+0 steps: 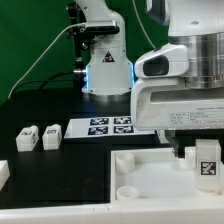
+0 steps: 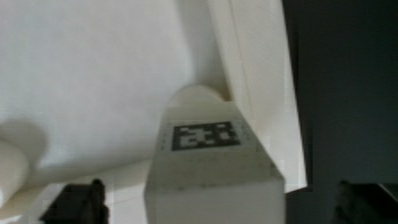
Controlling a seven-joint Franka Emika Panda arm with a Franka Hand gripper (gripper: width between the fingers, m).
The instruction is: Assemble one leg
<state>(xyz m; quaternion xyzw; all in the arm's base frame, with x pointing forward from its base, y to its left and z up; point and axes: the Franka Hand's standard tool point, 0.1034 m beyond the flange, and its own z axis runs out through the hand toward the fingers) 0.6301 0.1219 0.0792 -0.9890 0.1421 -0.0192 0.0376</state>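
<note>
A white leg (image 1: 207, 160) with a square tag stands upright at the corner of the large white panel (image 1: 140, 178) on the exterior view's right. My gripper (image 1: 204, 150) is straddling it from above. In the wrist view the leg (image 2: 210, 150) sits between my two dark fingertips (image 2: 75, 203), with a small gap on each side. The jaws look open around it. The panel (image 2: 89, 80) lies under the leg. Two more legs (image 1: 27, 138) (image 1: 50, 136) lie on the table at the exterior view's left.
The marker board (image 1: 108, 127) lies behind the panel. The robot's base (image 1: 105, 60) stands at the back. Another white part (image 1: 3, 172) shows at the left edge. The panel has a round socket (image 1: 128, 190) near its front.
</note>
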